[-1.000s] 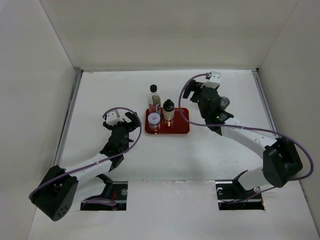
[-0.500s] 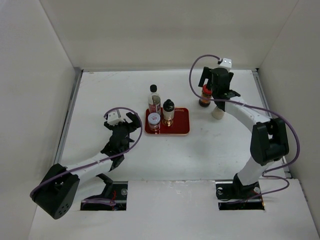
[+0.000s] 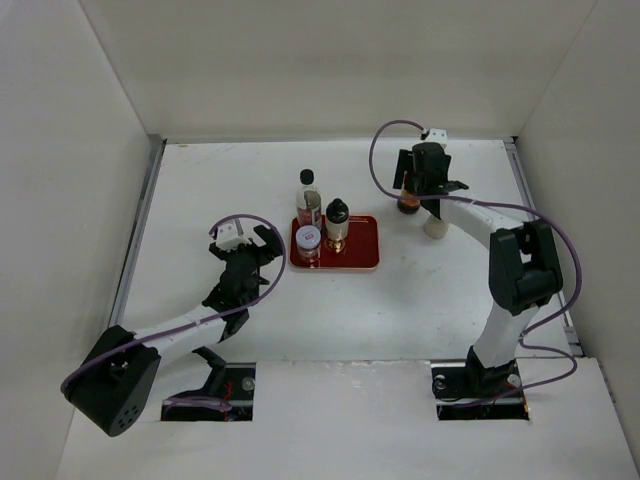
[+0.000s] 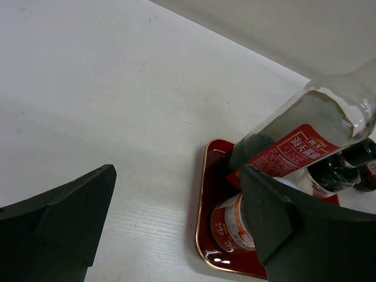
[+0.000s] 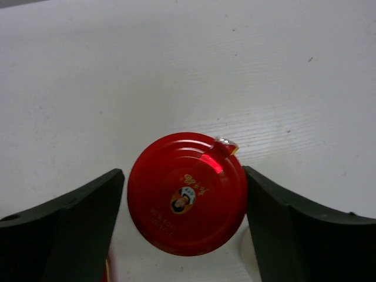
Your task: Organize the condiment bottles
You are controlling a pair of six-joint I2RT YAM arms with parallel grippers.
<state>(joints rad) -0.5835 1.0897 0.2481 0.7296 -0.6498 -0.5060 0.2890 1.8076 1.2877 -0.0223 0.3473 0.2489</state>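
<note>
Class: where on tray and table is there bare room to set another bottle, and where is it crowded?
Free: the right half of the tray, beside the small dark bottle; the table between tray and red-capped jar; the table in front of the tray. Crowded: the tray's left half; around the right gripper, jar and pale shaker.

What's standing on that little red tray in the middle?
Three bottles: a tall clear bottle with a red label, a white-lidded jar and a small dark bottle. The tray is bare on its right side; the bottles hide the floor beneath them.
</note>
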